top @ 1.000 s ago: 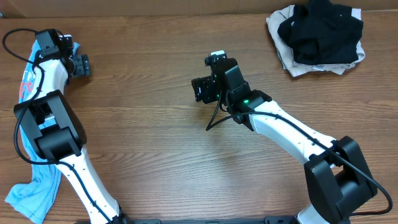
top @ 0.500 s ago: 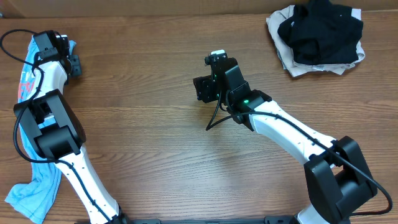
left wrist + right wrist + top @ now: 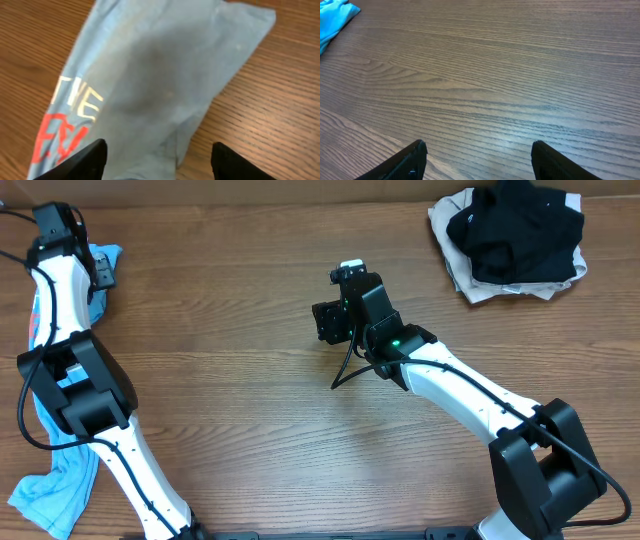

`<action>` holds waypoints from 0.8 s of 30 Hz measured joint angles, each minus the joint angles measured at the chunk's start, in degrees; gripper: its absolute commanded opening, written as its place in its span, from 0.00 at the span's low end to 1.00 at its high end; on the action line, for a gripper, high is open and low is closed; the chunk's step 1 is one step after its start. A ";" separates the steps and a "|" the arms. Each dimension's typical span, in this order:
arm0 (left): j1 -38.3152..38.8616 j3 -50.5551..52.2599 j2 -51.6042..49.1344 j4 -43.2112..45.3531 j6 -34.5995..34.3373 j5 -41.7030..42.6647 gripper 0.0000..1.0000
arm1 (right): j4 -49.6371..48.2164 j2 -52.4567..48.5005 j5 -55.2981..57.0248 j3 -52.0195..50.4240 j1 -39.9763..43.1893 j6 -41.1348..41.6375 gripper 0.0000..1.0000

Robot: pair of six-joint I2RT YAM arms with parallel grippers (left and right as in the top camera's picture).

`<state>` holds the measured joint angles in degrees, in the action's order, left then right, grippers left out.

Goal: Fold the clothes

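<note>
Two hands spread: left hand (image 3: 157, 160) above T-shirt (image 3: 150, 75), right hand (image 3: 477, 160) above table (image 3: 495, 75).

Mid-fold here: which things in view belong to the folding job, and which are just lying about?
For the job:
- light blue T-shirt, under the left arm

Lying about:
- black garment, far right
- cream garment, beneath the black one

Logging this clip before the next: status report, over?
Left gripper open over light-blue T-shirt, far end. Right gripper open above table centre. Shirt unfolded, bunched along left edge. Nothing in the way; black garment far right.
</note>
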<state>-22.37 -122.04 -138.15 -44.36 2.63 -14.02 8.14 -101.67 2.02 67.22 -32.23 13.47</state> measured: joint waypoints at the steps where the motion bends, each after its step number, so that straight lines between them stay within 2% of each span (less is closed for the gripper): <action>1: -0.04 -0.04 0.00 -0.20 -0.04 -0.11 0.75 | 0.04 0.00 0.00 0.00 -0.02 0.00 0.71; 3: -0.28 -0.04 0.00 -0.46 -0.33 -0.20 0.79 | 0.04 0.00 0.09 0.00 0.00 -0.02 0.71; 6: -1.44 -0.04 0.00 -0.24 -0.61 -0.37 0.78 | 0.07 0.00 0.15 0.00 0.00 0.00 0.71; 11: -5.07 -0.04 0.00 -0.24 -0.59 0.81 0.73 | 0.04 0.00 0.31 0.00 0.00 -0.02 0.71; 18: -10.75 -0.04 0.00 -0.72 -0.11 7.98 0.71 | 0.02 0.00 0.33 0.00 -0.02 0.00 0.71; 21: -11.26 -0.04 0.00 -0.79 0.04 9.57 0.66 | 0.02 0.00 0.35 0.00 0.00 0.00 0.71; 24: -10.88 -0.04 0.00 -0.83 0.28 10.67 0.67 | 0.04 0.00 0.35 0.00 0.00 0.00 0.71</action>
<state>-33.26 -122.08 -138.15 -45.19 2.92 -3.36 8.19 -101.67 2.37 67.22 -32.23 13.47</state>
